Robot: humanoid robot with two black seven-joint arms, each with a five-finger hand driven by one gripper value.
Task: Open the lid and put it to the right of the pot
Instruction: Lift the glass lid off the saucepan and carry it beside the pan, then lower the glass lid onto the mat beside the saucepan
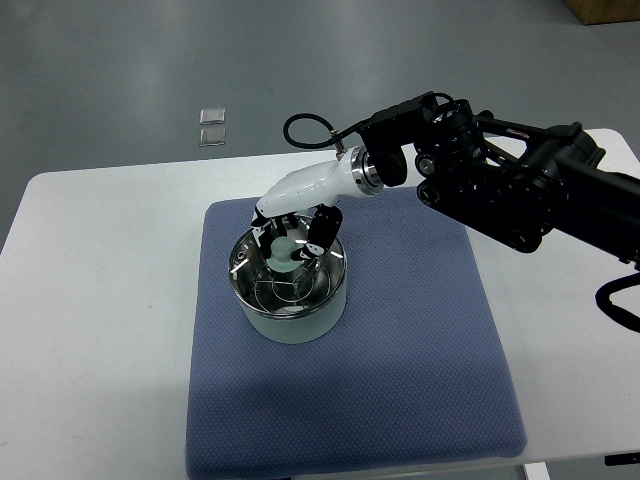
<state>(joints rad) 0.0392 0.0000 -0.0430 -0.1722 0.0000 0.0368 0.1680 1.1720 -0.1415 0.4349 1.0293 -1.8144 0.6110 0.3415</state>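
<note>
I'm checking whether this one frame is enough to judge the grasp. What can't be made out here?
- Top view: whether the right hand truly grips the knob on the lid; fingers cover it.
- Top view: whether the lid has left the pot; the steep look-down hides any gap.

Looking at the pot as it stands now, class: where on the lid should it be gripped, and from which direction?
Grip the knob at the centre of the lid, coming at a slant from above and the right. The lid lies flat inside the rim of the pot, leaving no edge to catch, and the knob is the only raised part. The right hand already has its fingers around it.
</note>
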